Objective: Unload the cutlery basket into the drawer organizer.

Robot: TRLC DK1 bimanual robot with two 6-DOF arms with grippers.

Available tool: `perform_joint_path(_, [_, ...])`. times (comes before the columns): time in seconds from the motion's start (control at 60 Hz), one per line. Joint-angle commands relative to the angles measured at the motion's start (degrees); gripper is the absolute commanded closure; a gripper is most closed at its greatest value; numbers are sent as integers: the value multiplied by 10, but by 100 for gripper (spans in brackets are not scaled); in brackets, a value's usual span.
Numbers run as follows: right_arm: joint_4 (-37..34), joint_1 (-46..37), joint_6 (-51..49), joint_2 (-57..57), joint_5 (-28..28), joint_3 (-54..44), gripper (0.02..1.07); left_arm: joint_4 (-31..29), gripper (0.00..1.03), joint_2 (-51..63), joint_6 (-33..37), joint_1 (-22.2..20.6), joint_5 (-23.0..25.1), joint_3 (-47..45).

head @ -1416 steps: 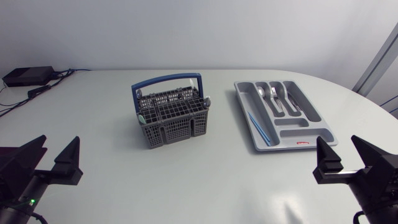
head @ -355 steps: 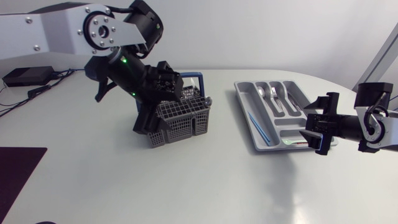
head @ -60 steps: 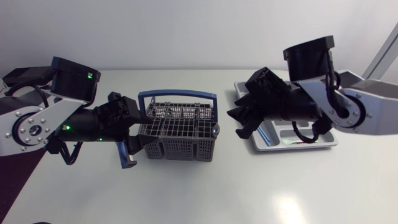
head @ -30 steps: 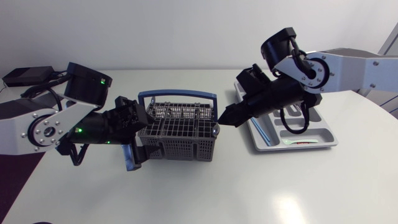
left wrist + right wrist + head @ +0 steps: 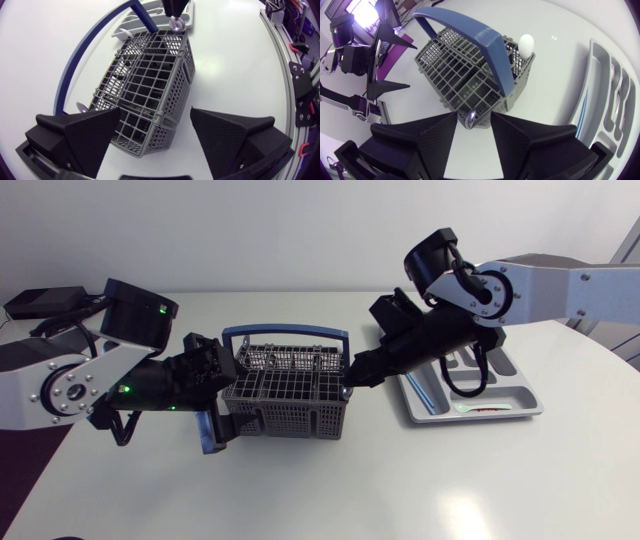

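The grey cutlery basket (image 5: 285,385) with its blue handle (image 5: 285,333) stands mid-table. My left gripper (image 5: 215,392) is at its left end, open, and the basket's corner (image 5: 145,140) lies between the wide-spread fingers without a grip. At the basket's right end is my right gripper (image 5: 352,375), open. A spoon's bowl (image 5: 471,118) sticks up from the corner compartment between its fingers, with a gap on each side. Another spoon (image 5: 526,44) stands at the far corner. The grey drawer organizer (image 5: 500,395) lies to the right and holds spoons and a blue stick (image 5: 412,385).
A black box (image 5: 45,302) with cables sits at the table's back left. My right arm reaches across the organizer's left part. The table's back edge curves round at the right.
My right arm swung left from over the organizer down to the basket's right end, with its fingers now around the spoon. My left gripper's fingers spread apart at the basket's left end.
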Motion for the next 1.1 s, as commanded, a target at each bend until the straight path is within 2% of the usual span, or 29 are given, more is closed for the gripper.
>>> perform_joint_path(0.0, [-8, 10, 23, 14, -5, 13, 63, 4, 6, -11, 10, -2, -2, 0])
perform_joint_path(0.1, [-8, 18, 32, 21, -5, 14, 63, 4, 6, -13, 10, -2, -3, -1])
perform_joint_path(0.167, [-8, 24, 35, 27, -5, 13, 67, 4, 6, -15, 10, -1, -3, -3])
perform_joint_path(0.333, [-11, 27, 37, 30, -3, 13, 89, 4, 6, -20, 10, 1, -3, -7])
perform_joint_path(0.583, [-19, 32, 36, 22, 3, 17, 101, 3, 6, -22, 10, 0, -3, -8])
perform_joint_path(1.083, [-23, 26, 42, -20, 5, 21, 101, 4, 6, -31, 11, -1, -3, -19])
